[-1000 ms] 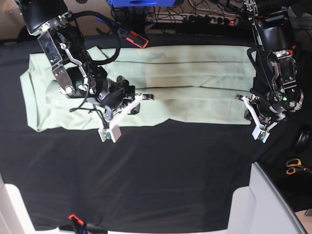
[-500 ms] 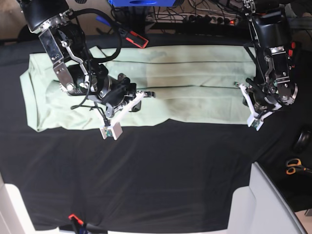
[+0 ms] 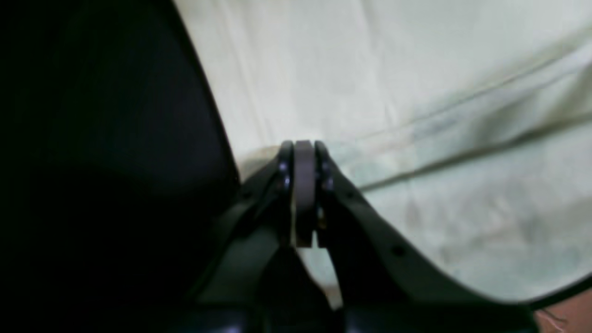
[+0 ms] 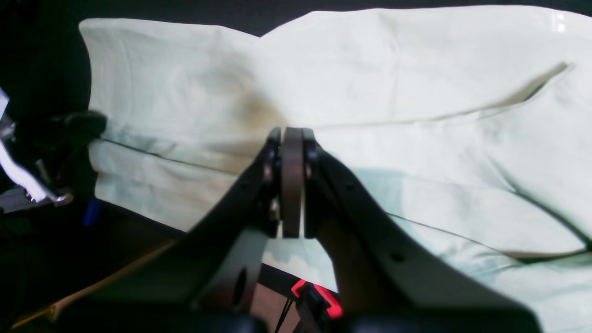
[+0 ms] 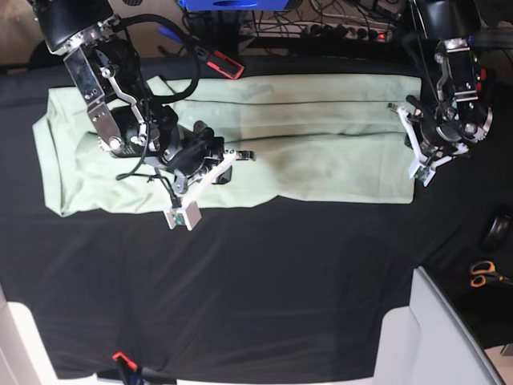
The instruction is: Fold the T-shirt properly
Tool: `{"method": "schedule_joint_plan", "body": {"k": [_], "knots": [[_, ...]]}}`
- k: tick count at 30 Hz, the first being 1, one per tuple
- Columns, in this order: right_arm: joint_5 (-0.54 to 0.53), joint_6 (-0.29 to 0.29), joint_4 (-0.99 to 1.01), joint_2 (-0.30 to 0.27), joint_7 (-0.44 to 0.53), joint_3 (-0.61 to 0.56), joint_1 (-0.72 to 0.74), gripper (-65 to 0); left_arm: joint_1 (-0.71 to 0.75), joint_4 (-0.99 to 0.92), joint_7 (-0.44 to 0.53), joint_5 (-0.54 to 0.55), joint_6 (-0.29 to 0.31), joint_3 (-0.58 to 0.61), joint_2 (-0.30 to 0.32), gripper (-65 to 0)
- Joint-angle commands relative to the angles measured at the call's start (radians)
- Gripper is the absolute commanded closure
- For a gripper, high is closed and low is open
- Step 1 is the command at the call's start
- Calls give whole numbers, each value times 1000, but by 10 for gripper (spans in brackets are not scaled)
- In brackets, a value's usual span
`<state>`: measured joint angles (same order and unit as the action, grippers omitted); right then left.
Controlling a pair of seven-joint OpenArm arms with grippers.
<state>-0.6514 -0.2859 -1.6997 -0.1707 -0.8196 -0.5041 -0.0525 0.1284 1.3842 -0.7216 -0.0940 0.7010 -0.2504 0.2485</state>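
The pale mint-green T-shirt [image 5: 280, 136] lies flat in a long band across the far half of the black table cover [image 5: 256, 281], with lengthwise folds showing. My right gripper [image 5: 242, 156] hovers over the shirt's middle near its front edge. In the right wrist view this gripper [image 4: 291, 138] is shut, with nothing between its pads and the T-shirt [image 4: 416, 92] below. My left gripper [image 5: 395, 108] is at the shirt's right end. In the left wrist view it [image 3: 304, 152] is shut on the T-shirt's cloth, at the shirt's edge.
Scissors [image 5: 483, 273] lie off the cover at the right, near a dark round object [image 5: 497, 233]. A white surface [image 5: 433, 329] fills the bottom right corner. A red and black tool [image 5: 224, 64] and cables [image 5: 337, 28] sit behind the shirt.
My left arm has moved toward the back along the shirt's right end, from the front corner to around the middle of that end. My right arm has hardly moved. Both grippers stay shut.
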Motion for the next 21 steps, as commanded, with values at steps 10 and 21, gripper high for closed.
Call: {"method": "schedule_joint_plan", "body": {"k": [10,21], "knots": [[-8,6,-23,3,16,3,19,0,20,156,-45,10,-3,-13,-5,-8],[-8,6,-20,1,16,11,1,0,-25,166,-267,216,-3,-229,45,-228]]}}
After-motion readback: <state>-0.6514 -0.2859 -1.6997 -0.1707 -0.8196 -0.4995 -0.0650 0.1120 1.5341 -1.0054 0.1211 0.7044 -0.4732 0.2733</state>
